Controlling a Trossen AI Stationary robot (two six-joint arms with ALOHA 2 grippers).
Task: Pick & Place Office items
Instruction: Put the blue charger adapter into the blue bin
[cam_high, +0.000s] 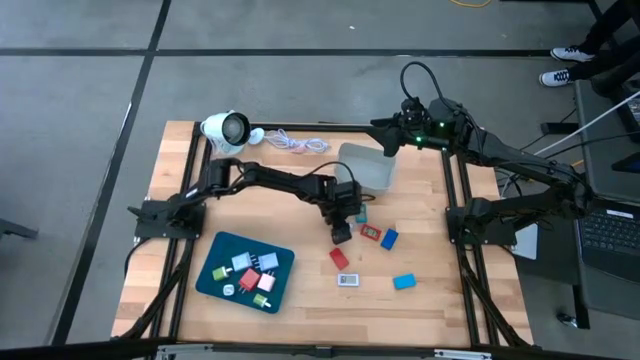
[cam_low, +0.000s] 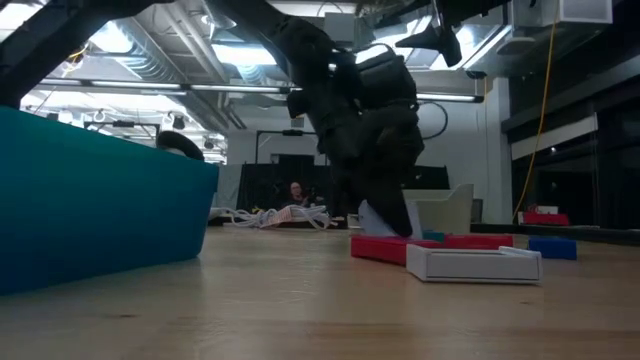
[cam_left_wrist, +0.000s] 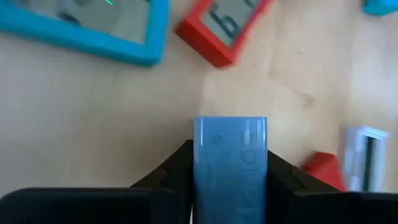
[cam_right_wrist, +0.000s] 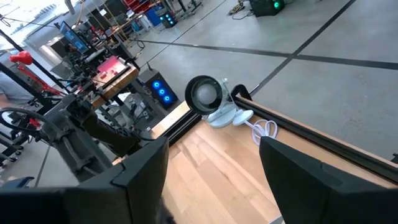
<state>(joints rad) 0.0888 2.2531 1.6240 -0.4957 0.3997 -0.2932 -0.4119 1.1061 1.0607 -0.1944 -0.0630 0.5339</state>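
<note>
- Right up against my left wrist camera is a light blue block, pinched between my two dark fingers, so my left gripper is clamped on it, down at the wooden table near the middle.
- Just past it on the wood: a red piece with a display face, a light blue framed piece, plus a red bit and a white bit off to one side.
- From above, the loose office items sit to the right of my left gripper: red piece, white piece, a red-framed one, dark blue block and a light blue one further out.
- Teal tray is at the front left, already holding a bunch of small pieces in pink, red, white, green and blue.
- My right gripper is up over the back edge of the table, just right of the middle, fingers apart, nothing between them.
- Grey bin sits at the back, between my two arms.
- White round camera thing with its cord is at the back left.
</note>
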